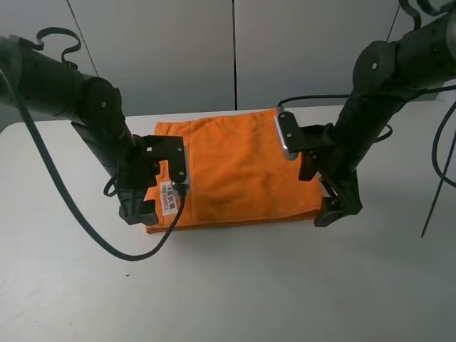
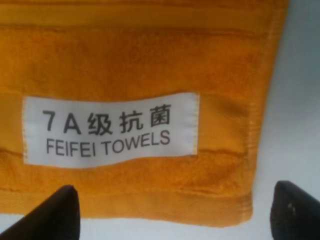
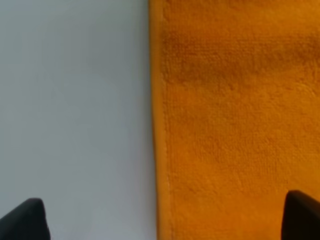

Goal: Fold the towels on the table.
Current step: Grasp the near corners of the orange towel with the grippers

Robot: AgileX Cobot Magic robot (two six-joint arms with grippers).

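The orange towel (image 1: 235,167) lies flat on the white table (image 1: 249,285), seemingly doubled over, with its white label (image 1: 169,198) at the front left corner. My left gripper (image 1: 139,212) is low over that corner and open. In the left wrist view its fingertips (image 2: 55,215) stand wide apart on either side of the towel's corner (image 2: 135,65), just below the label (image 2: 110,130). My right gripper (image 1: 335,210) is low at the front right corner, open and empty. In the right wrist view the towel's hemmed side edge (image 3: 240,120) runs between its fingertips (image 3: 25,220), with bare table (image 3: 75,100) beside it.
A black cable (image 1: 128,253) loops from the left arm onto the table in front of the towel. Another cable (image 1: 436,178) hangs at the far right. Grey wall panels (image 1: 235,50) stand behind the table's far edge.
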